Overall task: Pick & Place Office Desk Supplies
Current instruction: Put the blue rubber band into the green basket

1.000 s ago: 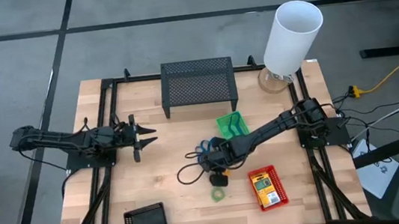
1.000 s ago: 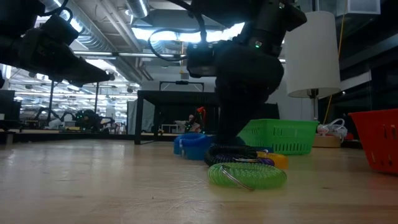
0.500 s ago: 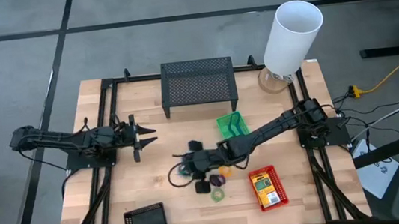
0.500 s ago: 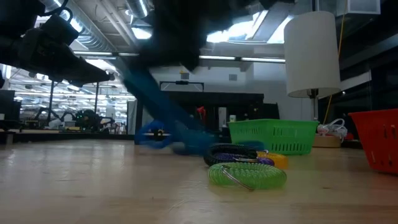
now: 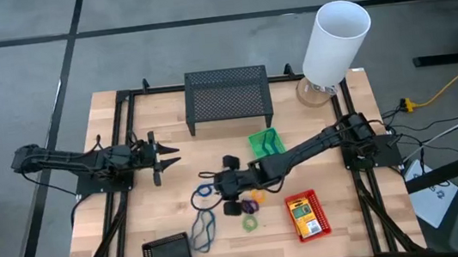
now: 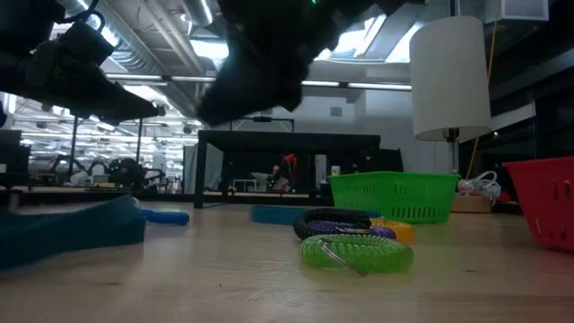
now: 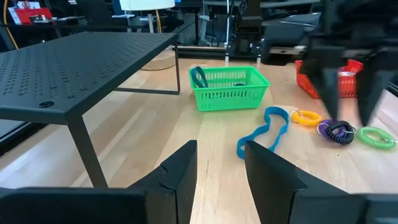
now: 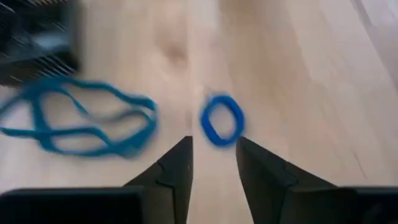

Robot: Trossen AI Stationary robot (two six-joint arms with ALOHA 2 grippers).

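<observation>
The right claw (image 5: pixel 228 180) hangs above the middle of the desk (image 5: pixel 135 217), fingers spread and pinching nothing. Below it lie a small blue ring (image 8: pixel 222 119) and, nearer the black basket (image 5: pixel 166 255), loose blue band loops (image 5: pixel 205 229); both rest flat on the wood. The purple, orange and green rings (image 5: pixel 249 223) sit just beside the arm, the green basket (image 5: pixel 265 142) behind it, the red basket (image 5: pixel 306 216) near the front edge. The step looks like choosing a piece to pick; next it must drop squarely over the blue ring and close. The left claw (image 5: pixel 166 156) waits, spread, at the left.
</observation>
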